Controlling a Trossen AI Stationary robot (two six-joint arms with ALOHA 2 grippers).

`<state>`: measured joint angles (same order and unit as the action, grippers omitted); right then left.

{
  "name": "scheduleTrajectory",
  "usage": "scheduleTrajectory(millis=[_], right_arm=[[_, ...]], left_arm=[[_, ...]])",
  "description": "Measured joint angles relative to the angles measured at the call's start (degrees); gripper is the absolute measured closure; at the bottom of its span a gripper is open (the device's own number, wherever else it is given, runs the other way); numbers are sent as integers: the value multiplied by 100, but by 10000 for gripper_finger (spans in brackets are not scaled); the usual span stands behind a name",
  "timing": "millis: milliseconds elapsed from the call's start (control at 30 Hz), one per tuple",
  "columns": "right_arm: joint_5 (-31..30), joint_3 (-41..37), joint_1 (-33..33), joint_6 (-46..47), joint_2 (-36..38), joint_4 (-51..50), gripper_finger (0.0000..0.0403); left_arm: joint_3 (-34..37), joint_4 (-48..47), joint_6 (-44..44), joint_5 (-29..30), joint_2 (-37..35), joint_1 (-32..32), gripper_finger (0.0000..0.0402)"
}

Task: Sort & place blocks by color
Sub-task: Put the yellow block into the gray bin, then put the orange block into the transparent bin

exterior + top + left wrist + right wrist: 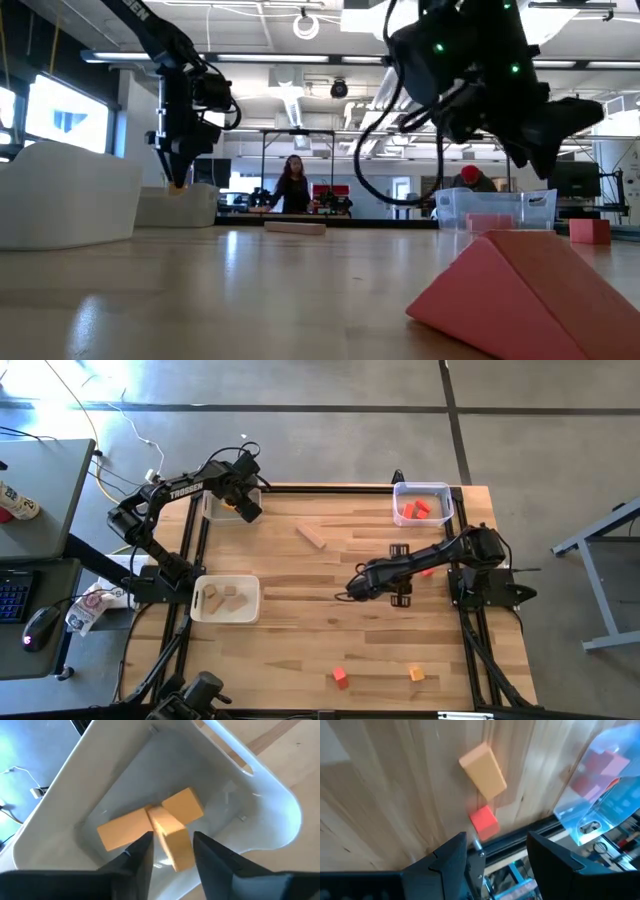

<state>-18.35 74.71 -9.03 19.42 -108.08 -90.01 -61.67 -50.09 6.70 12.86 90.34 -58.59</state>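
High view: left gripper (pixel 248 510), part open over the orange bin (pixel 212 508), frees a block (pixel 172 837); 4 blocks remain.

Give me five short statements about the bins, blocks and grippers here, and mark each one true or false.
1. The left gripper is over the far-left bin. True.
2. That bin holds red blocks. False: orange blocks lie in it.
3. The clear bin holds red blocks. True.
4. The plank lies in the near-left bin. False: it lies on the table.
5. The right gripper holds a block. False: it is open and empty.
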Motion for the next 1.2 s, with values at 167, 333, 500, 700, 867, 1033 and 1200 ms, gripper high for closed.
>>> scheduleTrajectory(millis=[167,333,500,700,867,1033,1200], right_arm=[[78,-406,7,-18,65,-4,210],[99,-854,87,146,532,-1,210],[117,-1306,291,632,1445,110,210],[540,-1915,720,1168,2663,741,210],[944,-2402,1207,1649,3458,1367,210],[1202,-2779,1702,2086,3866,1825,210],[1577,-3142,2155,2236,3909,2342,210]], left_arm=[[0,-3,-1,83,0,0,236],[0,-6,-2,193,1,0,205],[0,-3,0,193,1,2,197],[0,-3,-2,194,-1,2,198],[0,-12,-46,57,-1,2,198],[0,-14,-36,-68,-40,13,198],[0,12,11,-74,-339,20,198]])
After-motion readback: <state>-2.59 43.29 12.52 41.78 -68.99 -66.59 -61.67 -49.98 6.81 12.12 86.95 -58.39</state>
